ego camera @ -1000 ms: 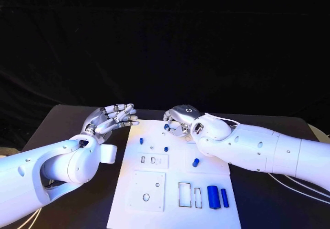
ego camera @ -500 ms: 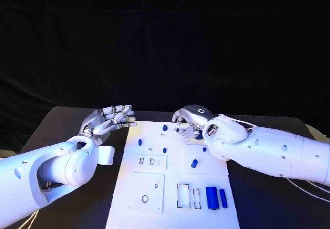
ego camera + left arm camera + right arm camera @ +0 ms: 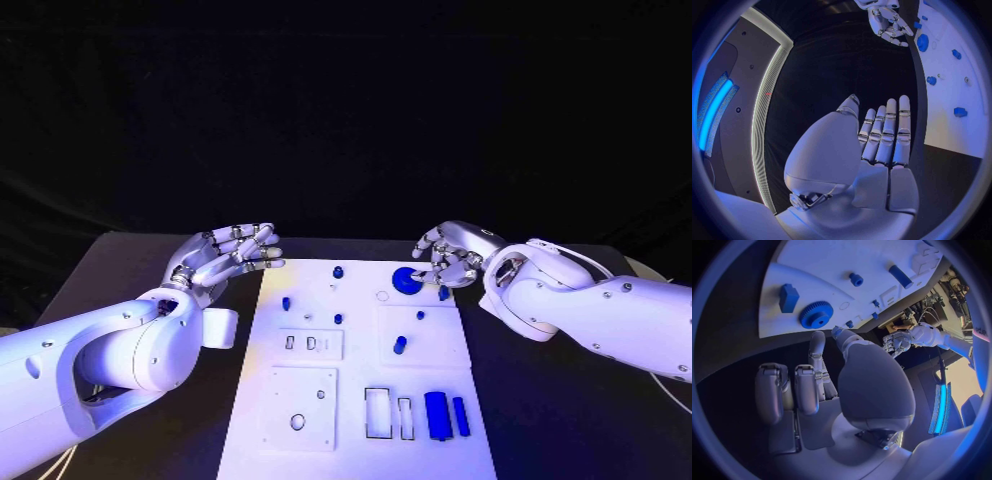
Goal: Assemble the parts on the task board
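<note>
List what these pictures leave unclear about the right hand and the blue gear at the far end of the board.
- Head view: the right hand overlaps the round blue toothed gear; contact cannot be judged.
- Right wrist view: the gear lies beyond the fingers, seemingly apart; whether it is seated on the white task board is unclear.
- Head view: the small blue pegs are too small to tell their shapes.

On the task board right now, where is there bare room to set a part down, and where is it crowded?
Free: the task board's near strip below the slots, and the patch between the blue gear and the raised square plate. Crowded: the far edge, around the gear by the right robot hand, and the two blue cylinders.
</note>
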Robot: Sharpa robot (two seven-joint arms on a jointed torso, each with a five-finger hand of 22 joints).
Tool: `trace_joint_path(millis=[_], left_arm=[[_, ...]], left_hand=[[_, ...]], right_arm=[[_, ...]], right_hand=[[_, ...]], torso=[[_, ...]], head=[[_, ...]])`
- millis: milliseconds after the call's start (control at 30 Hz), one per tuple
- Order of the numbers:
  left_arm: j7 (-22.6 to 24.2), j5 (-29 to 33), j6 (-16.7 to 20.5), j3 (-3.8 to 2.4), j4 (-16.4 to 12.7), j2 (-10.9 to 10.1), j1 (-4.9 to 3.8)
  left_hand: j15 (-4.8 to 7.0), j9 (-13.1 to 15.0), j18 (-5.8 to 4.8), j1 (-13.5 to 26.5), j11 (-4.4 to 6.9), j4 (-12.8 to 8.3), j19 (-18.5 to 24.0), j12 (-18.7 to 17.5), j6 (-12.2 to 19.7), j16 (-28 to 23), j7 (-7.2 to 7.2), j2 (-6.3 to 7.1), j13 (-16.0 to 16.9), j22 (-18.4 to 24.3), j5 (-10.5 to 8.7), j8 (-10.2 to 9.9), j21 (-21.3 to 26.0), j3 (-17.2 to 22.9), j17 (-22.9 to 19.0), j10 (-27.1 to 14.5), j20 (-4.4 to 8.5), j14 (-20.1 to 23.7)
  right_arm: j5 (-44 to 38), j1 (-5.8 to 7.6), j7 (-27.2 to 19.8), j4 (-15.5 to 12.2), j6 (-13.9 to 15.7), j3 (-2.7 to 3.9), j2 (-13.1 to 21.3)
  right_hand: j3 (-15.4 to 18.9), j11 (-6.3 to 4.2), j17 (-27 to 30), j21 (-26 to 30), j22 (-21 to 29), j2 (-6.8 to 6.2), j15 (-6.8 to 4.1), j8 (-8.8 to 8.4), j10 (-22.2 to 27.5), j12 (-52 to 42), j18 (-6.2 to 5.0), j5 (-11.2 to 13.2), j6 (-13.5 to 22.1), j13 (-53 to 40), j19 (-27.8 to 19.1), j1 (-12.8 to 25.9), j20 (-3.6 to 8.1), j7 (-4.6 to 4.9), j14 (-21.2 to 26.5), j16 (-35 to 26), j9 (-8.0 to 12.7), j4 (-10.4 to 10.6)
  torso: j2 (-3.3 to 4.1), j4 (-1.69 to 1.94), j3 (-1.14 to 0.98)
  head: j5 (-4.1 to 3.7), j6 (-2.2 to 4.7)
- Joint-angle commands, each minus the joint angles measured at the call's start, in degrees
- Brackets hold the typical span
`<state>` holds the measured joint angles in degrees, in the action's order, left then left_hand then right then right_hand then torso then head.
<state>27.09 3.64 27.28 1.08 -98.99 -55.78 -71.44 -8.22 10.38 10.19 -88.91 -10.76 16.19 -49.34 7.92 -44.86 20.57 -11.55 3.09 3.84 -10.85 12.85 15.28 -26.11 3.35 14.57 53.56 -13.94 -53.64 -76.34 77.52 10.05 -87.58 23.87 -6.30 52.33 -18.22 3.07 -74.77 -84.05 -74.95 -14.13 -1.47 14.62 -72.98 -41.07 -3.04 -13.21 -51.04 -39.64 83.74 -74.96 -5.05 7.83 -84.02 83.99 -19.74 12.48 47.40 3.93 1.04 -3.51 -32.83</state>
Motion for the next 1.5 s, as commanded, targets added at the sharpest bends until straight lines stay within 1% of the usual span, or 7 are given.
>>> trace_joint_path(millis=[33,200,467,667,1200,1467,1500], left_arm=[[0.2,0.1,-1.2,-0.04,0.0,0.1,-0.11],[0.2,0.1,-1.2,-0.03,0.1,0.1,-0.11],[0.1,0.1,-1.3,-0.03,0.3,0.1,-0.11],[0.1,0.1,-1.3,-0.03,0.3,0.1,-0.11],[0.0,0.1,-1.4,-0.03,0.5,0.1,-0.11],[-0.1,0.1,-1.5,-0.02,0.8,0.3,-0.10],[-0.1,0.1,-1.5,-0.02,0.8,0.3,-0.10]], left_hand=[[0.08,-0.1,0.27,-0.5,-0.12,0.1,-0.3,-0.2,-0.2,-0.2,-2.16,0.01,0.0,0.0,-0.18,0.1,-0.2,0.2,0.0,0.3,0.06,0.3],[0.08,-0.1,0.27,-0.5,-0.12,0.1,-0.3,-0.2,-0.2,-0.2,-2.16,0.01,0.0,0.0,-0.18,0.1,-0.2,0.2,0.0,0.3,0.06,0.3],[0.08,-0.1,0.27,-0.5,-0.12,0.1,-0.3,-0.2,-0.2,-0.2,-2.16,0.01,0.0,0.0,-0.18,0.1,-0.2,0.2,0.0,0.3,0.06,0.3],[0.08,-0.1,0.27,-0.5,-0.12,0.1,-0.3,-0.2,-0.2,-0.2,-2.16,0.01,0.0,0.0,-0.18,0.1,-0.2,0.2,0.0,0.3,0.06,0.3],[0.08,-0.1,0.27,-0.5,-0.12,0.1,-0.3,-0.2,-0.2,-0.2,-2.16,0.01,0.0,0.0,-0.18,0.1,-0.2,0.2,0.0,0.3,0.06,0.3],[0.10,-0.1,0.27,-0.6,-0.08,0.0,-0.2,-0.2,-0.3,-0.2,-2.12,0.08,0.0,0.0,-0.19,0.1,-0.2,0.3,0.1,0.5,0.06,0.3],[0.10,-0.1,0.27,-0.6,-0.08,0.0,-0.2,-0.2,-0.3,-0.2,-2.12,0.08,0.0,0.0,-0.19,0.1,-0.2,0.3,0.1,0.5,0.06,0.3]], right_arm=[[3.2,-0.03,0.3,0.5,-4.2,-0.10,0.4],[2.8,-0.18,0.6,1.6,-4.7,-0.23,-0.3],[1.2,-0.32,1.0,2.8,-4.7,-0.35,-2.3],[-0.5,-0.50,1.6,3.5,-4.9,-0.40,-3.3],[-2.7,-1.11,2.1,4.5,-6.2,-0.50,-4.7],[-4.3,-1.35,2.5,4.8,-6.9,-0.54,-4.9],[-4.6,-1.37,2.6,4.9,-7.0,-0.54,-4.9]], right_hand=[[2.4,0.47,-6.6,-1.1,-8.0,0.49,0.77,0.29,-2.4,-18.8,1.21,-0.6,1.1,-18.8,1.2,-1.6,-0.32,0.33,-4.4,2.6,-0.3,1.3],[5.0,0.95,-9.8,-1.8,-9.1,1.38,1.44,0.52,-4.5,-30.5,1.46,-0.9,2.0,-30.7,1.8,-3.5,-1.04,1.07,-4.9,4.0,-0.7,3.3],[6.6,1.29,-12.0,-2.7,-10.6,2.08,1.77,0.71,-6.6,-35.3,1.81,-1.1,2.4,-35.6,2.8,-4.3,-1.41,1.36,-5.3,4.9,-0.8,3.9],[7.3,1.39,-12.7,-3.0,-11.0,2.33,1.89,0.86,-8.0,-37.6,1.90,-1.1,2.4,-38.0,3.1,-4.3,-1.53,1.43,-5.5,5.2,-0.9,4.0],[7.4,1.39,-13.1,-3.3,-11.4,2.92,1.93,1.12,-8.8,-39.0,2.02,-1.2,2.1,-39.4,3.4,-4.9,-1.60,1.42,-5.5,5.3,-1.1,3.8],[5.8,1.39,-13.5,-3.6,-11.8,3.55,1.96,1.32,-9.0,-39.8,2.11,-2.8,1.6,-40.3,3.7,-7.5,-1.63,1.48,-5.6,5.5,-1.1,3.1],[4.8,1.40,-13.5,-3.6,-11.9,3.77,1.97,1.28,-9.1,-40.0,2.14,-1.5,1.5,-40.5,3.7,-8.4,-1.66,1.54,-5.6,5.5,-1.0,2.9]], torso=[[-0.09,-0.25,-0.18],[0.03,-0.12,-0.21],[0.03,0.16,-0.10],[-0.04,0.01,-0.06],[-0.03,0.03,-0.07],[-0.02,0.02,-0.08],[-0.02,0.03,-0.10]], head=[[0.05,-0.17],[0.16,-0.34],[0.00,-0.62],[0.15,-0.61],[0.08,-0.99],[0.08,-1.14],[0.09,-1.14]])
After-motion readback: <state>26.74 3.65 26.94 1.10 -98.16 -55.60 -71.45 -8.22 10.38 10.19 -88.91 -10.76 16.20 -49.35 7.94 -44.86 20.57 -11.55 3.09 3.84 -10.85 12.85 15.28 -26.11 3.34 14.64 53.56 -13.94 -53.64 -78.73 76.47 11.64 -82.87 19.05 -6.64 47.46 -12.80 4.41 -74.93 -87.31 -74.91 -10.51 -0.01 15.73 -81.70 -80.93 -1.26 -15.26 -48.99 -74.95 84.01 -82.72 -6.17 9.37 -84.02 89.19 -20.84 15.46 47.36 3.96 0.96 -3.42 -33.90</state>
